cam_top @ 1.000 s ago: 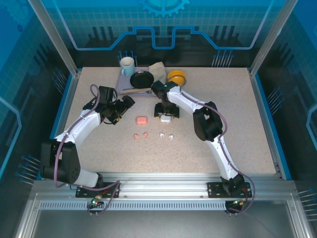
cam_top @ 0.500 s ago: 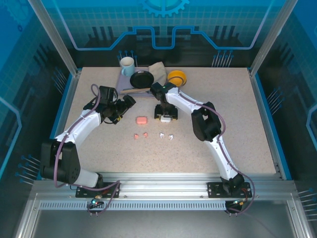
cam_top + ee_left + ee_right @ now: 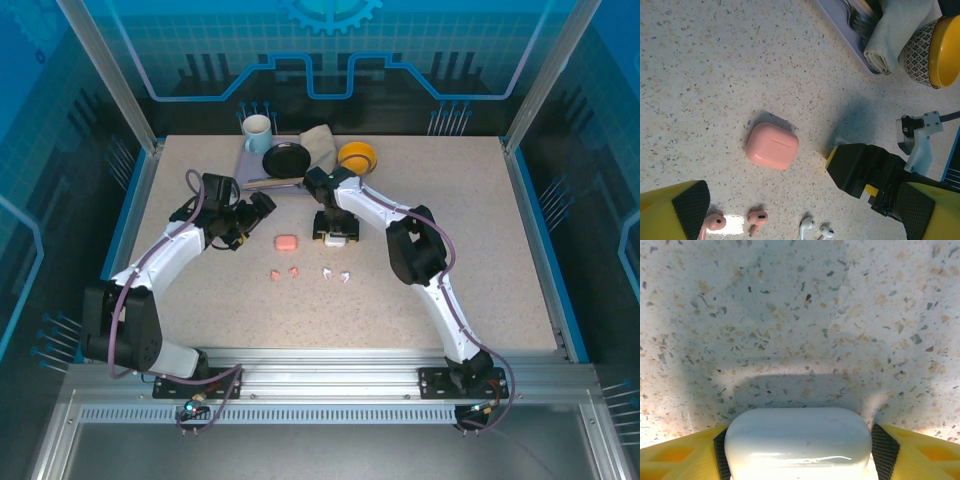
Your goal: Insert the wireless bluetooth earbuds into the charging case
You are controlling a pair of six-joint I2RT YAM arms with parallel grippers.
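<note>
On the table [image 3: 480, 250]: four earbuds [image 3: 293, 271], one pink case [image 3: 286, 243], one white case [image 3: 335, 239].

Your top external view is bright and evenly lit across the speckled beige tabletop [image 3: 500, 260]. In your right wrist view, the glossy white pebble-shaped case [image 3: 797, 440] shows a glare streak and casts a soft, blurred shadow ahead.

At 6 o'clock we see the white charging case [image 3: 797, 437] on the speckled worktop [image 3: 800, 315], the right tool's [image 3: 797, 460] black pads [image 3: 884, 452] touching both its ends.
</note>
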